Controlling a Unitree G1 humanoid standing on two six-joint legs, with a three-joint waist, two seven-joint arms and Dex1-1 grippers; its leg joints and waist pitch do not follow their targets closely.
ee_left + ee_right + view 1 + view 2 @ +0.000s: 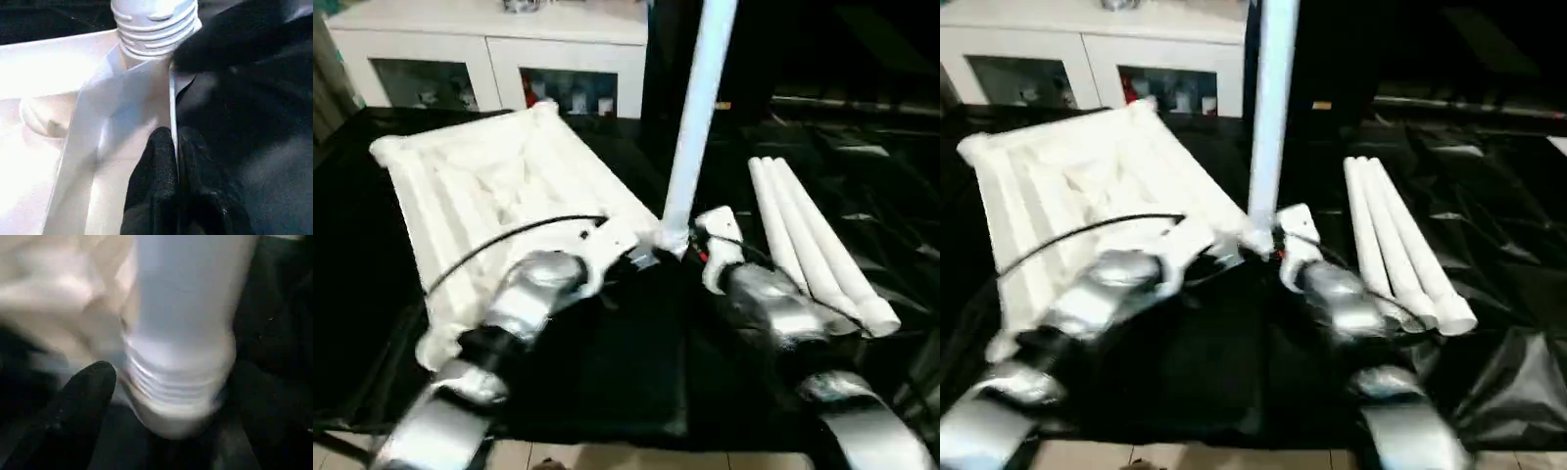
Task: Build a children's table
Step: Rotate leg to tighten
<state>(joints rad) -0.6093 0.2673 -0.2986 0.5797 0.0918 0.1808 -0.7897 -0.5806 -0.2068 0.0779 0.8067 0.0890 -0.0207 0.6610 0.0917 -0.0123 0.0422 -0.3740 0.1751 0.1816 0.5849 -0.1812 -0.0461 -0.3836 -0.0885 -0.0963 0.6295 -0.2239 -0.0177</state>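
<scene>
The white ribbed table top (499, 186) lies underside up on the black-covered work table, flat and turned at an angle. One white tube leg (695, 127) stands nearly upright at the top's near right corner, its threaded end (156, 24) just above the corner socket. My right gripper (690, 240) is shut on the leg's lower end, one finger (78, 411) on each side of the tube. My left gripper (175, 156) is shut on the thin rim of the table top next to that corner. Three more legs (813, 245) lie side by side to the right.
A white glass-door cabinet (489, 49) stands behind the work table. Crumpled black sheeting (891, 186) covers the table to the right of the loose legs. The work table's front edge (607, 441) runs just beneath my forearms.
</scene>
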